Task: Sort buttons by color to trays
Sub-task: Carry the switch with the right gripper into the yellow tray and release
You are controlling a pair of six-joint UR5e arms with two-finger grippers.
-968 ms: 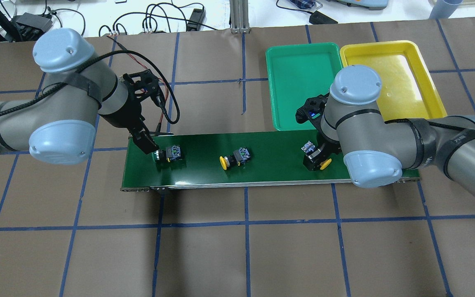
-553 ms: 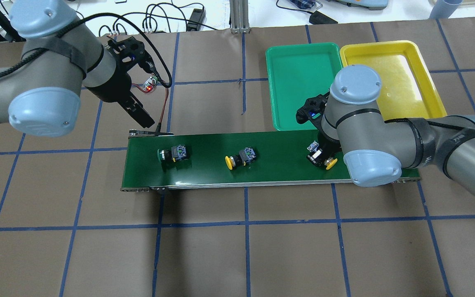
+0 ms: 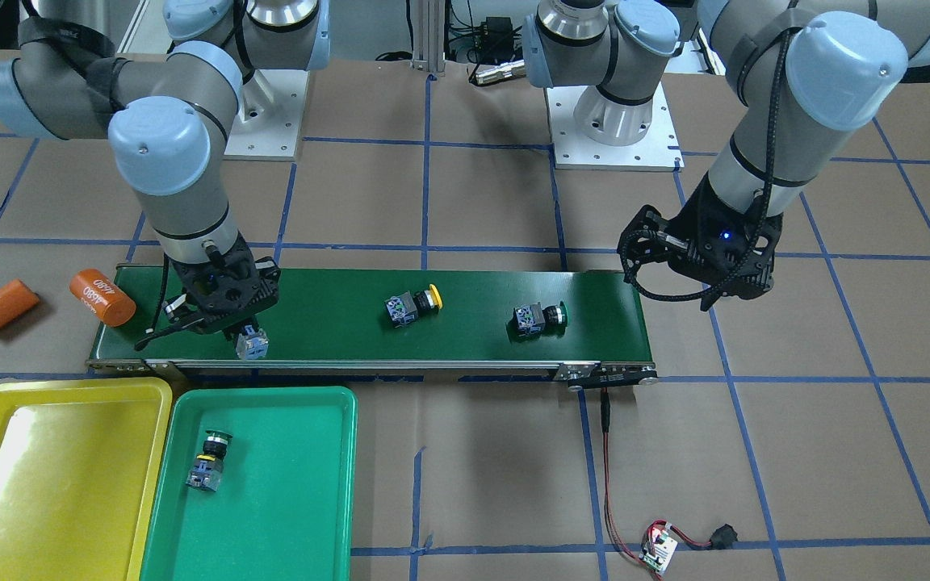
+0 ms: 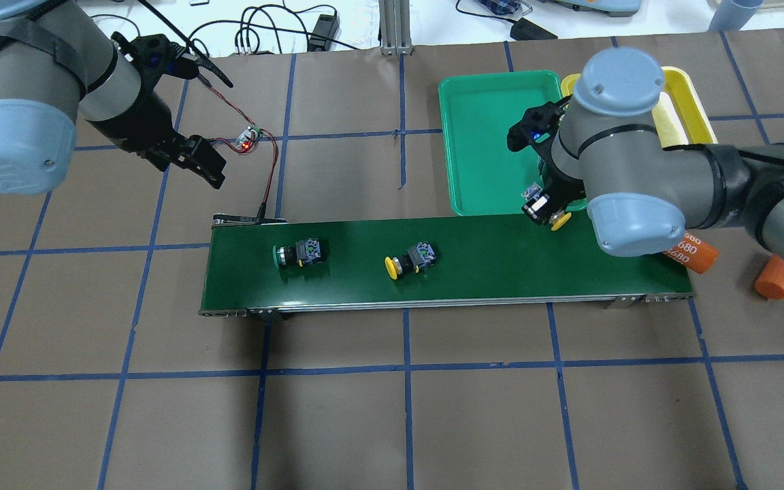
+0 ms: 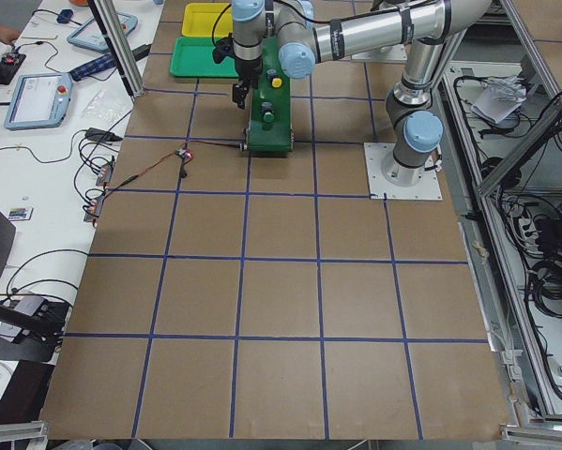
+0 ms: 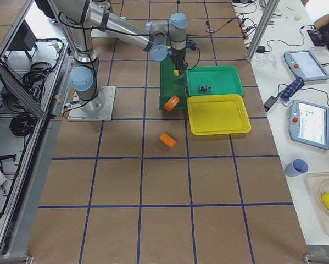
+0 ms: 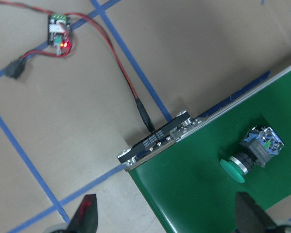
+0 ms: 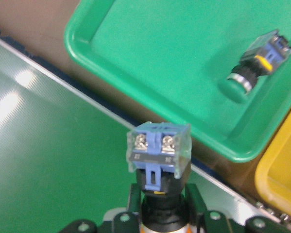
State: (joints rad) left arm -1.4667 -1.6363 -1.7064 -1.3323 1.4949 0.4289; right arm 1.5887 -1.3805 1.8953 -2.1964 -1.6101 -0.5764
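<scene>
1. Counting what is sorted, we find one green button (image 3: 208,461) lying in the green tray (image 3: 263,393); the yellow tray (image 3: 61,484) seems empty, though its edge is cropped.
2. The right jaws are clamped on a yellow button (image 8: 159,150), raised over the belt (image 4: 501,265) near the trays.
3. We see a second yellow button (image 4: 411,259) and a second green button (image 4: 299,253) waiting on the belt; the left jaws hang spread, grasping nothing.

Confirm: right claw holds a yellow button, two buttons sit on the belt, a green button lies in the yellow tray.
Wrong tray. The front-facing view shows the green button lying in the green tray, not the yellow tray. The right claw holds a yellow button, and two buttons sit on the belt.
</scene>
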